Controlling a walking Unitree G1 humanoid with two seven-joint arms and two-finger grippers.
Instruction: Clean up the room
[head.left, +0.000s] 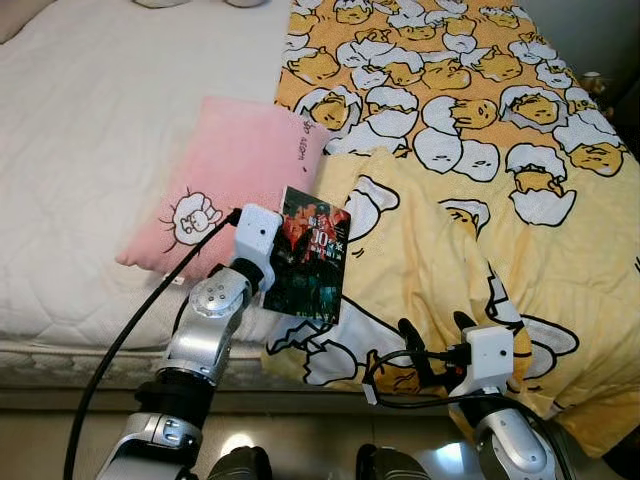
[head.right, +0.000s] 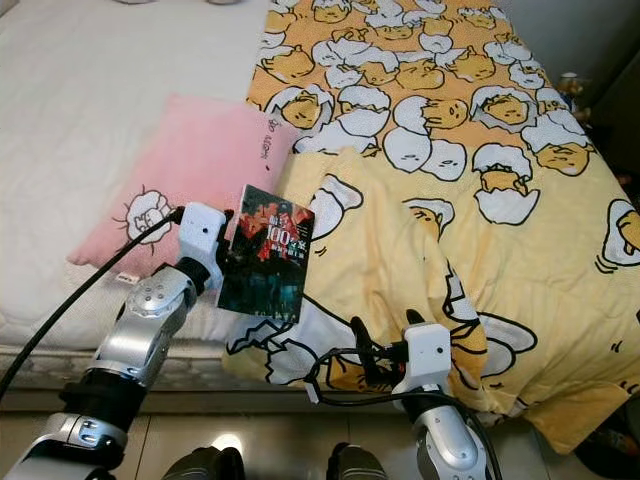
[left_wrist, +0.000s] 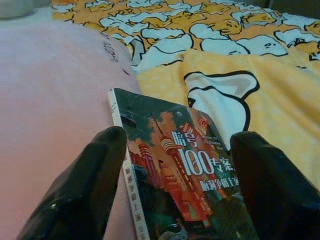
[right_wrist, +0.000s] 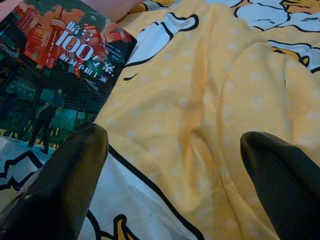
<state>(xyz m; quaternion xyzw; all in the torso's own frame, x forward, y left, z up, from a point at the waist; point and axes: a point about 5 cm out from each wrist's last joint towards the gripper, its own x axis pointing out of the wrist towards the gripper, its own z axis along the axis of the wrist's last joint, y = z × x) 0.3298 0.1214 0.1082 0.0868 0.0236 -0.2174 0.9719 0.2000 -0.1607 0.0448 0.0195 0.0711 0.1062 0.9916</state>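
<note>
nearest the camera, at the foot edge of the bed, the right gripper (head.left: 437, 345) hangs low over the yellow duvet (head.left: 470, 230), its two black fingers (right_wrist: 70, 175) spread wide apart with nothing between them; the wrist view shows only dotted yellow cloth and a black-outlined white shape in the gap. a black cable (head.left: 395, 385) loops by its white wrist block

just to the left and a little further in, the left gripper (left_wrist: 180, 185) is raised on its silver arm and is open at a book (head.left: 310, 255). the book lies on the bed, tilted a little, its dark cover with red and teal city art and white printed characters facing the camera. in the left wrist view the two black fingers (left_wrist: 87, 185) sit on either side of the book, one near the spine edge and one at the opposite edge, but the jaws are open and not clamped on it. the book's lower edge lies on the near fold of the duvet, where the duvet meets the pillow

behind the book lies a pink pillow (head.left: 235, 170), set at an angle on the white quilted mattress (head.left: 90, 130), with a small white cartoon drawing near its left corner and dark writing near its right edge. its right side touches the duvet

the duvet, printed with white-and-yellow egg figures outlined in black, covers the right half of the bed and runs up to the far end; its near left corner is folded over, showing a paler dotted underside
</note>
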